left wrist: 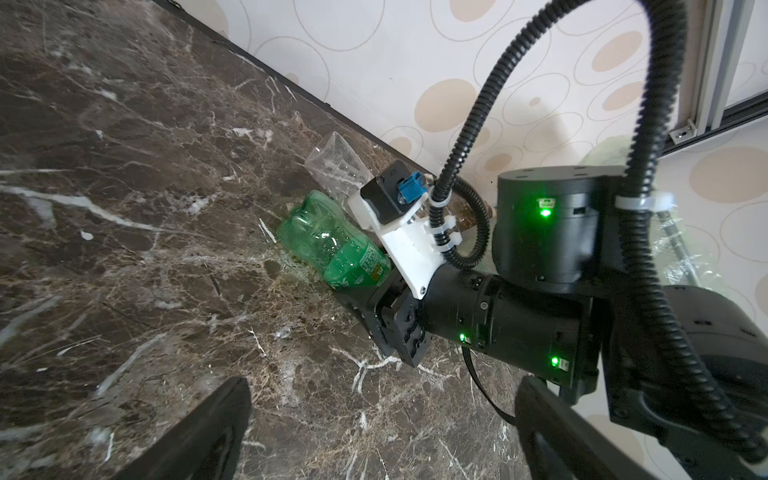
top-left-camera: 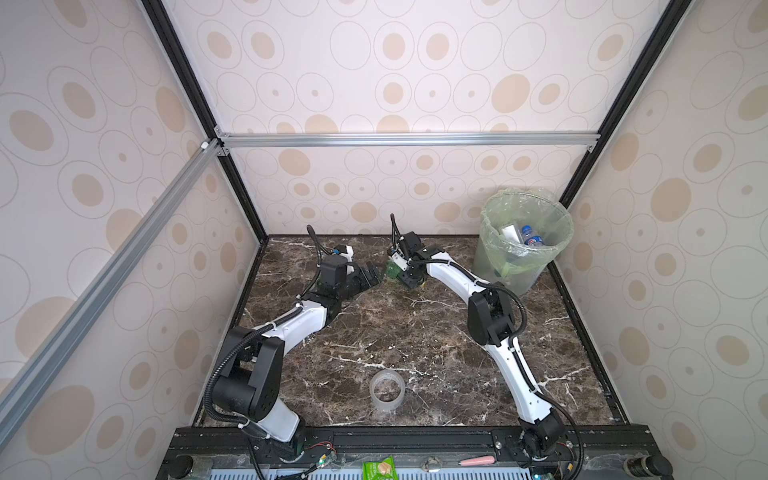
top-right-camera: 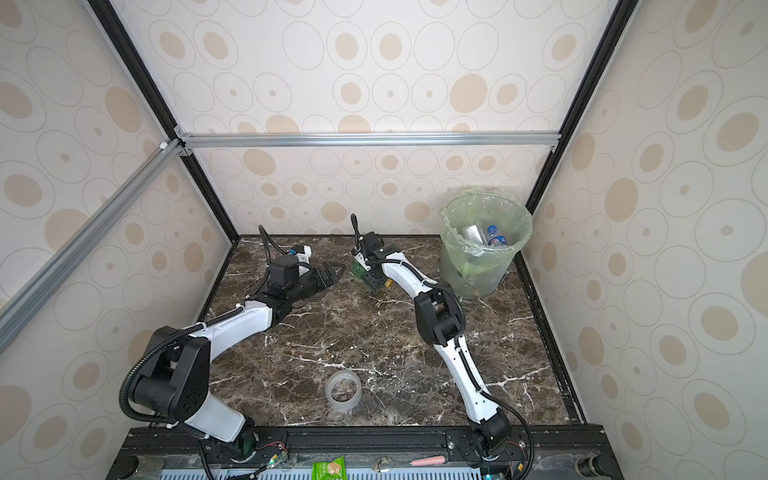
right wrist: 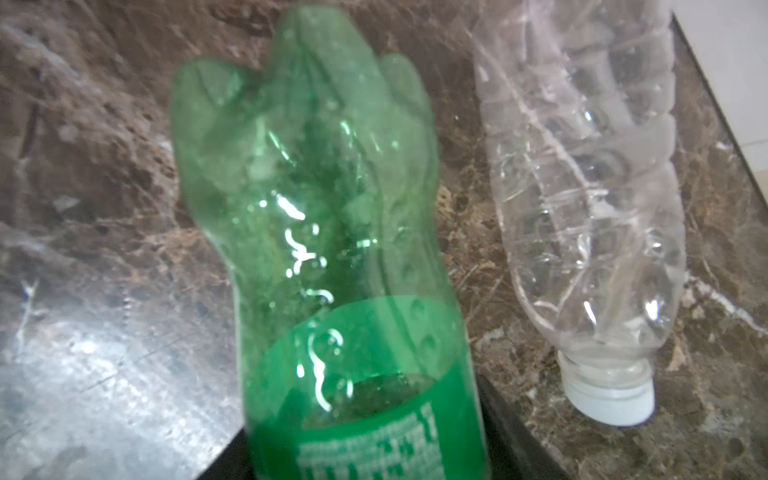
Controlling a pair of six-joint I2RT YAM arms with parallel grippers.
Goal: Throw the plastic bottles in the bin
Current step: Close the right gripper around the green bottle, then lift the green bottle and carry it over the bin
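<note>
Now | left gripper (top-left-camera: pixel 370 276) wide apart | right gripper (right wrist: pixel 370 440) astride green bottle (right wrist: pixel 316 208), grip cannot tell

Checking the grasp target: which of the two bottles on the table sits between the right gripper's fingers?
The green bottle, straddled by the right gripper; the clear white-capped bottle lies beside it, ungripped.

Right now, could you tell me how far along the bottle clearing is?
Done: blue-labelled bottles already lie in the bin. In hand: the right hand straddles the green bottle on the table; a firm grip isn't clear. Remaining: that bottle and the clear bottle beside it. The left hand is open and empty.
</note>
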